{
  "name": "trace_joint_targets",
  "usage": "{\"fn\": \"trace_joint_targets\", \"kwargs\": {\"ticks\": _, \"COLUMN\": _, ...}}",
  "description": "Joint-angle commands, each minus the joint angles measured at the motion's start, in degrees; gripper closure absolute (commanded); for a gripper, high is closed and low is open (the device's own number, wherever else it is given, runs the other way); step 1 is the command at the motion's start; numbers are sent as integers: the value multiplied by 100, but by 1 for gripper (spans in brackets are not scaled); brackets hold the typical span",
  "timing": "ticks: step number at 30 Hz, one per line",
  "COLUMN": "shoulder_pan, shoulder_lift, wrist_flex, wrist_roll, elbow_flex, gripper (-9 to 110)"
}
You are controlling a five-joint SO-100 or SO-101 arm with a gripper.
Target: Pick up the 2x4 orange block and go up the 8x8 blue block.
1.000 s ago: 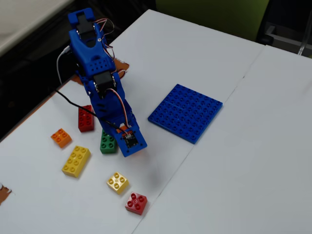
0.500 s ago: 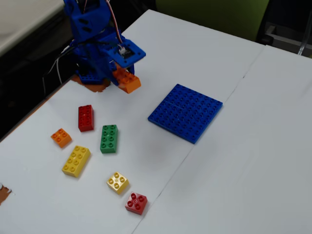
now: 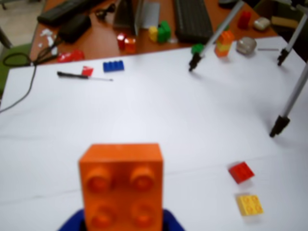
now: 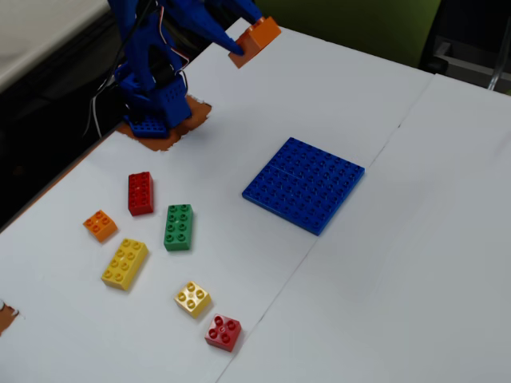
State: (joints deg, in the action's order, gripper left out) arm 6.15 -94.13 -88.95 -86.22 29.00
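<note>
The blue fingers (image 4: 239, 46) are clamped on the oblong orange studded plastic brick (image 4: 257, 38), lifted clear of the white surface (image 4: 415, 263) near its far edge, ready to carry toward the flat blue studded baseplate (image 4: 304, 183).

Even, bright room light; white worktop (image 4: 415, 263) without glare. Fixed view sharp, with short soft shadows beside the bricks. Wrist view soft throughout; the near 2x4 orange block (image 3: 122, 185) blurred, tripod legs (image 3: 288, 103) casting faint shadows.
</note>
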Motion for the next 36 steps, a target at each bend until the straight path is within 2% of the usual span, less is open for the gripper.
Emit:
{"fn": "trace_joint_targets", "kwargs": {"ticks": 1, "shoulder_pan": -316, "shoulder_lift": 185, "wrist_flex": 756, "wrist_roll": 510, "elbow_flex": -281, "gripper": 99}}
{"fn": "trace_joint_targets", "kwargs": {"ticks": 4, "shoulder_pan": -519, "shoulder_lift": 633, "wrist_flex": 967, "wrist_roll": 747, "elbow_flex": -554, "gripper": 101}}
{"fn": "trace_joint_targets", "kwargs": {"ticks": 14, "shoulder_pan": -765, "shoulder_lift": 2013, "wrist_flex": 308, "wrist_roll": 1020, "elbow_flex": -1415, "gripper": 101}}
{"fn": "trace_joint_targets", "kwargs": {"ticks": 27, "shoulder_pan": -475, "shoulder_lift": 3234, "wrist_flex": -976, "wrist_roll": 88, "elbow_flex": -1441, "gripper": 101}}
{"fn": "trace_joint_targets", "kwargs": {"ticks": 36, "shoulder_pan": -299, "shoulder_lift": 3771, "wrist_flex": -1107, "wrist_roll": -97, "elbow_flex": -1292, "gripper": 101}}
